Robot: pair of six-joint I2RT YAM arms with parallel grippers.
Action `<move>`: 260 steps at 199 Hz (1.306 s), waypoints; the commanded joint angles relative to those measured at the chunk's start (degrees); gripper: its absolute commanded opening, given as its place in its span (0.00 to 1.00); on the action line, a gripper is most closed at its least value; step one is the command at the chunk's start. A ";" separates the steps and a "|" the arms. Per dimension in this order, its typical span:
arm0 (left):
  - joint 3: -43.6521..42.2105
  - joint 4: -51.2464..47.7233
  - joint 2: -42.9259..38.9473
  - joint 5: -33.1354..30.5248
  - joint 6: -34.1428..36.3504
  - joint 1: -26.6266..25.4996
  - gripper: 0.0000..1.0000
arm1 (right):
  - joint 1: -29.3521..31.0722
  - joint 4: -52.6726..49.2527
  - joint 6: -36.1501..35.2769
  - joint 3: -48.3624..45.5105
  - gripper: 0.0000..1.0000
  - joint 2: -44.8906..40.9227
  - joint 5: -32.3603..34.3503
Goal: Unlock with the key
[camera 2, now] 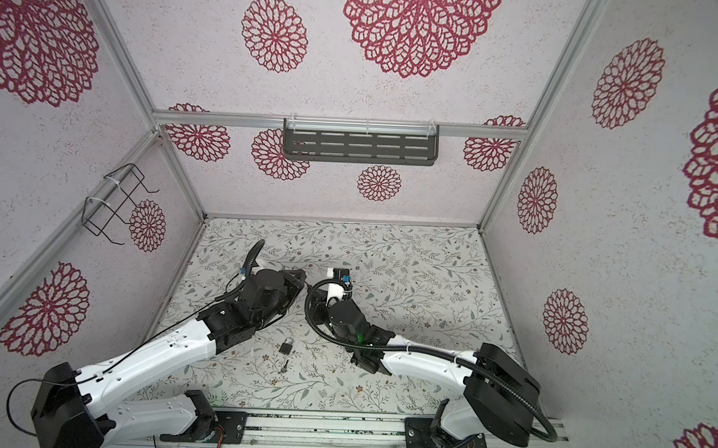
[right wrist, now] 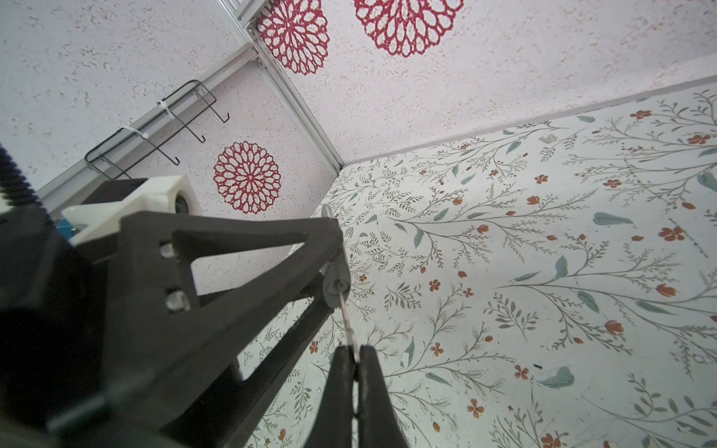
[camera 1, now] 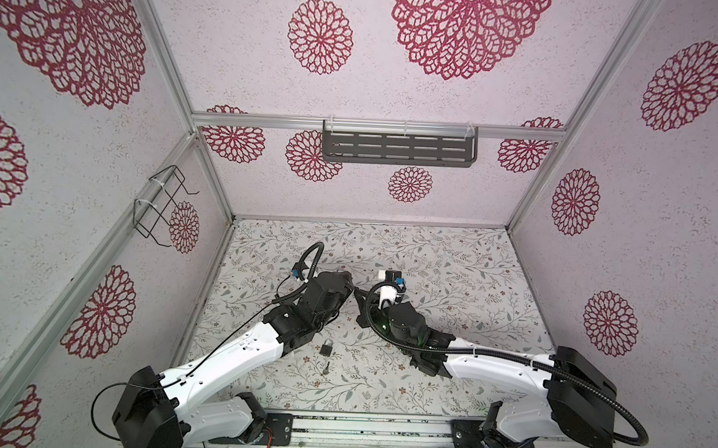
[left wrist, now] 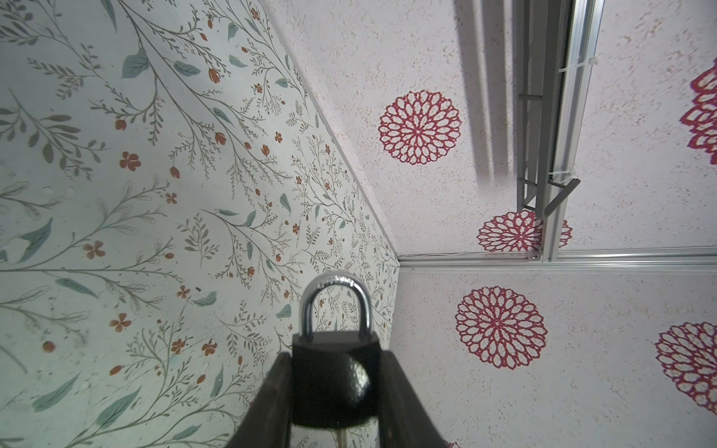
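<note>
A black padlock (left wrist: 333, 384) with a silver shackle (left wrist: 335, 302) is clamped by its sides in my left gripper (left wrist: 336, 357); both shackle legs sit in the body. My right gripper (right wrist: 354, 351) is shut on the bow of a thin silver key (right wrist: 345, 314). The key's blade reaches up to the round keyhole (right wrist: 335, 288) in the lock's underside. In both top views the left gripper (camera 1: 349, 285) and right gripper (camera 1: 357, 295) meet tip to tip above the middle of the floral table (camera 1: 450, 279), and the held lock is hidden between them.
A second small padlock (camera 1: 326, 348) and a loose key (camera 1: 325, 368) lie on the table near its front, under the left arm. A dark slotted shelf (camera 1: 398, 148) hangs on the back wall, and a wire rack (camera 1: 162, 204) on the left wall.
</note>
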 commanded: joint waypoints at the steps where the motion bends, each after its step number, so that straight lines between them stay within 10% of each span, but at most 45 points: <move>1: 1.41 0.10 1.17 -0.32 1.18 -0.09 0.00 | -0.06 3.66 0.41 2.91 0.00 -0.24 -0.51; 60: 2.67 -0.87 2.07 -1.74 0.66 -2.78 0.00 | -0.29 -0.06 3.53 3.74 0.00 0.57 5.55; 186: 3.38 -1.10 3.96 8.08 2.00 -4.44 0.00 | -4.56 17.59 7.06 3.82 0.00 3.69 -15.41; 260: 2.98 -2.61 -0.26 -2.36 2.88 -3.21 0.00 | -4.23 8.68 4.30 0.88 0.02 0.45 -10.40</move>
